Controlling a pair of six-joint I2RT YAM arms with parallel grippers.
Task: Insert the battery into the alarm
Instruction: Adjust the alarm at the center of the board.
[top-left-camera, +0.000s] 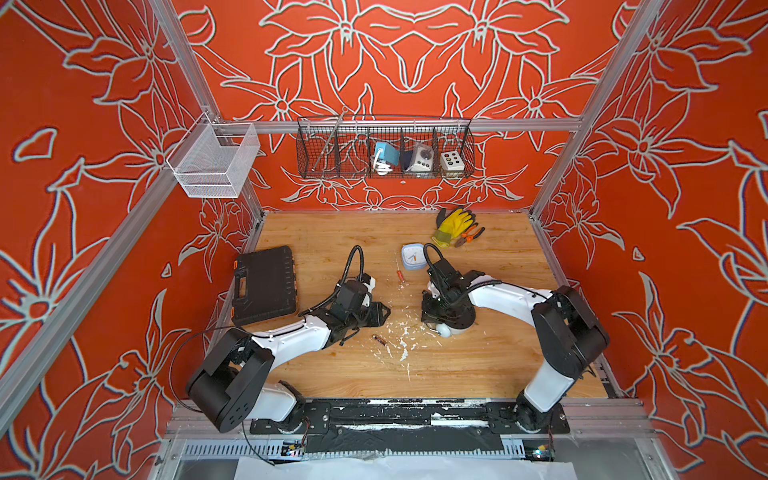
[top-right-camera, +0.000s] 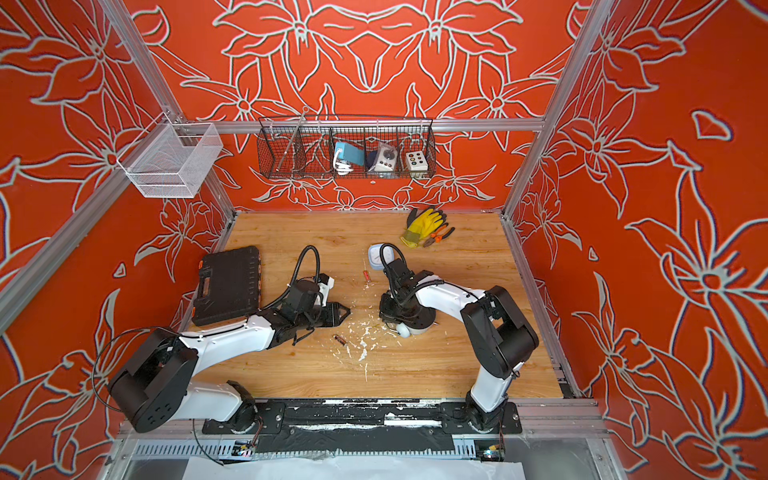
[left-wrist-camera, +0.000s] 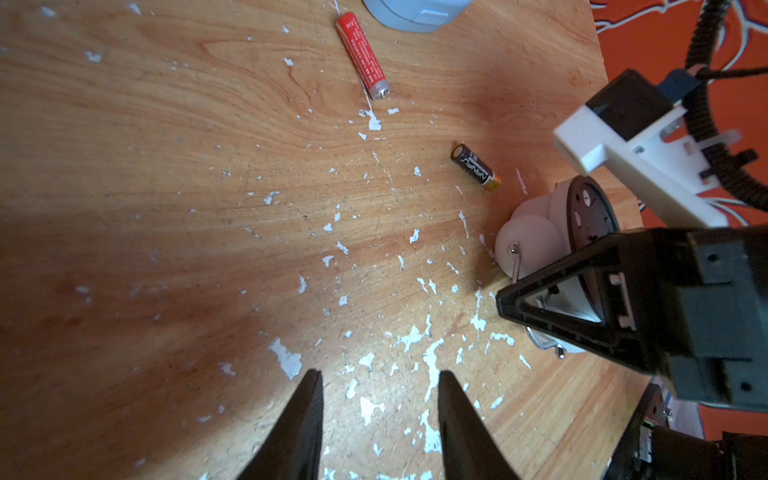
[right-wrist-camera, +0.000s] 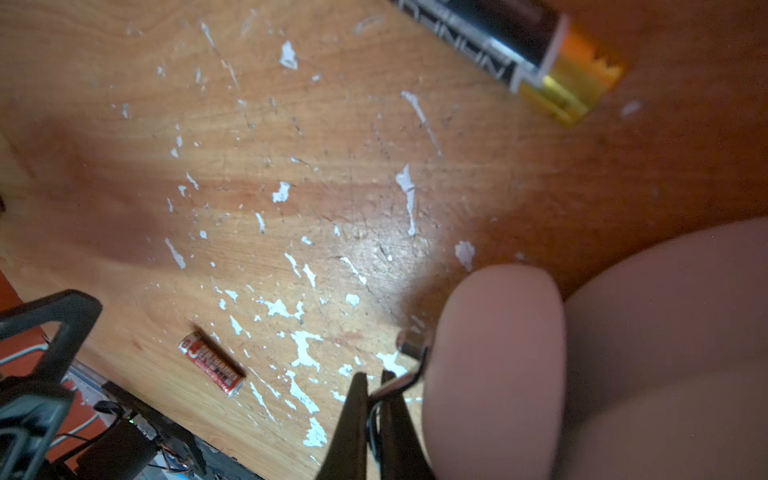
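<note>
A white twin-bell alarm (top-left-camera: 444, 329) lies on a wooden table (top-left-camera: 478, 365), mostly covered by the right gripper (right-wrist-camera: 374, 376). That gripper's fingers stand almost together with the alarm's thin metal wire between them; we cannot tell whether they pinch it. The left gripper (left-wrist-camera: 378, 374) hovers near the alarm, partly open and empty. A black and gold battery (left-wrist-camera: 476, 166) lies just beside the alarm. A red battery (right-wrist-camera: 212, 368) lies near the alarm, towards the left gripper. We judge the battery light, rigid, smooth and apt to roll, best pinched across the middle of its barrel. The alarm looks light and may slide when pushed.
</note>
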